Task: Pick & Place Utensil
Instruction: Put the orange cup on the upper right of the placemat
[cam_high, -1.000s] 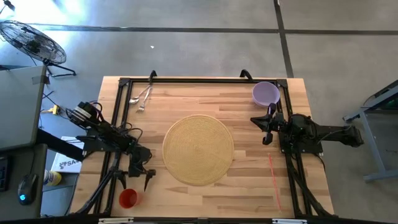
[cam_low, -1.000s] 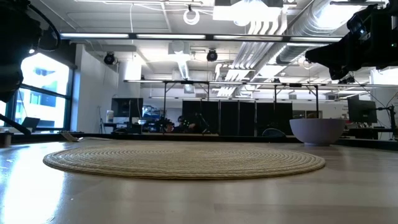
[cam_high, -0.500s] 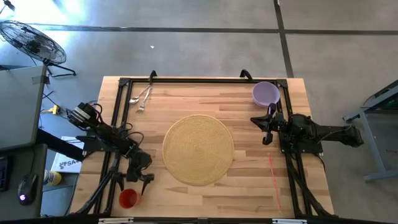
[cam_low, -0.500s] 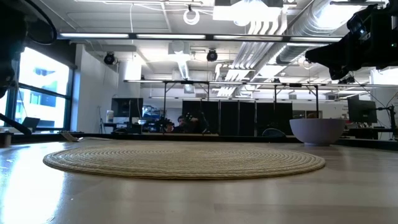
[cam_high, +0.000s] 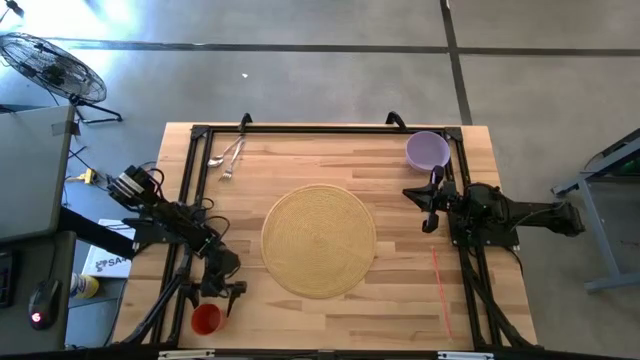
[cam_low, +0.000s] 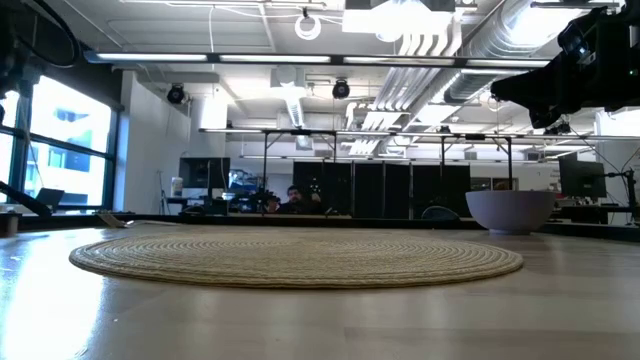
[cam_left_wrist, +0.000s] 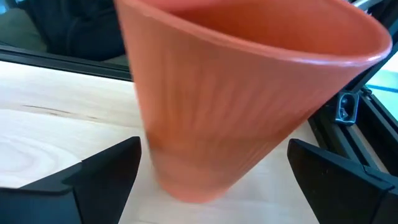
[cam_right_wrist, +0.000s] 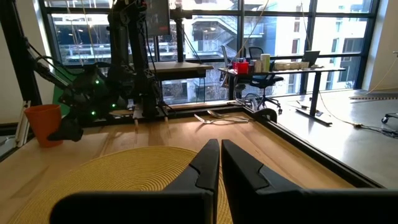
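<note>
Utensils (cam_high: 227, 157) are lying at the far left corner of the surface (cam_high: 400, 290), untouched, while I am holding my left tool (cam_high: 223, 296) spread wide around the orange cup (cam_high: 206, 319) (fingers clear of its sides). My right tool (cam_high: 431, 207), fingers pressed together, is waiting near the purple bowl (cam_high: 427, 150), beside the woven mat (cam_high: 318, 240).

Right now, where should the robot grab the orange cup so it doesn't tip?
Probably around the orange cup's side wall, near the middle, coming in level from the side. It stands upright and tapers toward its base. The left end effector already straddles it, open, one finger on each side.
</note>
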